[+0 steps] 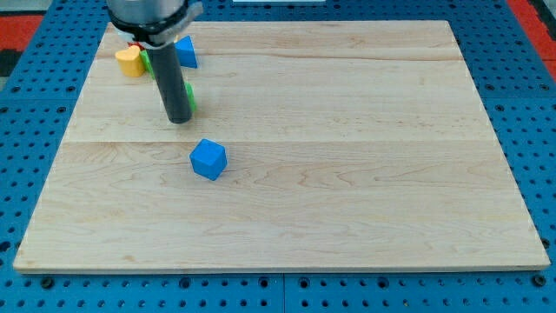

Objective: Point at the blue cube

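Observation:
The blue cube sits on the wooden board, left of the middle. My tip stands on the board above and to the left of the cube, a short gap apart from it. The dark rod rises from the tip toward the view's top left and hides part of the blocks behind it.
A second blue block lies near the view's top left. A yellow block lies at its left, with a bit of red behind it. A green block shows partly behind the rod. Blue pegboard surrounds the board.

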Tool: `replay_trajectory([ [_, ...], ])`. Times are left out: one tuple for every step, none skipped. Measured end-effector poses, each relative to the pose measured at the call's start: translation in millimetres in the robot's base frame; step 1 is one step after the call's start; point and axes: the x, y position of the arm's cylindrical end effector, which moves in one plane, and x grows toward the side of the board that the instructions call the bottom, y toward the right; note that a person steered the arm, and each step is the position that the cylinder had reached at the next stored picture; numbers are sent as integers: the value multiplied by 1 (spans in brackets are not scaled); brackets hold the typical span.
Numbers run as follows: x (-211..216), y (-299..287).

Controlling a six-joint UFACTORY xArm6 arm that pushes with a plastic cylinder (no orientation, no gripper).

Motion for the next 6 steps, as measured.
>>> replay_trajectory([
  [-28,-12],
  [-47,-10],
  [-60,-9],
  [-10,-8],
  [34,78],
  [59,147],
])
